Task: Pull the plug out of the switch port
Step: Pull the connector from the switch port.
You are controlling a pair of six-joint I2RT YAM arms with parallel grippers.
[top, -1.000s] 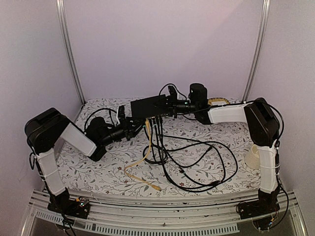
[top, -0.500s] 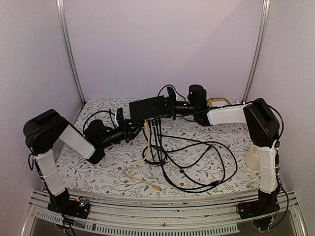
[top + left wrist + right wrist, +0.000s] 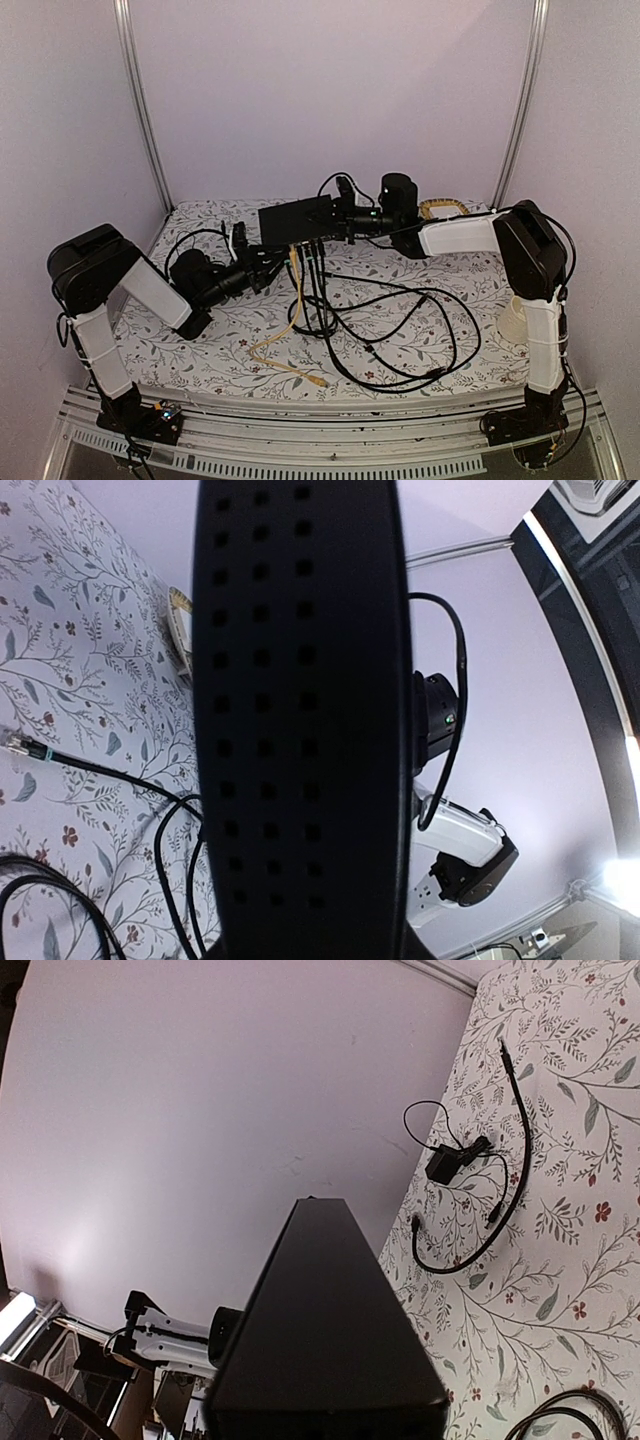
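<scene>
The switch [image 3: 297, 218] is a flat black box at the back of the table. Its right end sits in my right gripper [image 3: 345, 218], which is shut on it. In the right wrist view the switch [image 3: 325, 1340] runs straight out from the jaws. Plugs [image 3: 305, 247] of a yellow cable [image 3: 295, 300] and several black cables [image 3: 400, 320] sit in the ports along its near edge. My left gripper [image 3: 265, 262] is at the switch's near left corner. The left wrist view is filled by the switch's vented black face [image 3: 300, 720], which hides the fingers.
Black cables loop over the flowered cloth in the middle, and the yellow cable's loose end [image 3: 318, 381] lies near the front edge. A cream roll [image 3: 515, 318] stands at the right by the right arm. A small black adapter [image 3: 442, 1163] with its lead lies at the back.
My left arm has moved slightly to the left. The switch and my right gripper have shifted a little left with it.
</scene>
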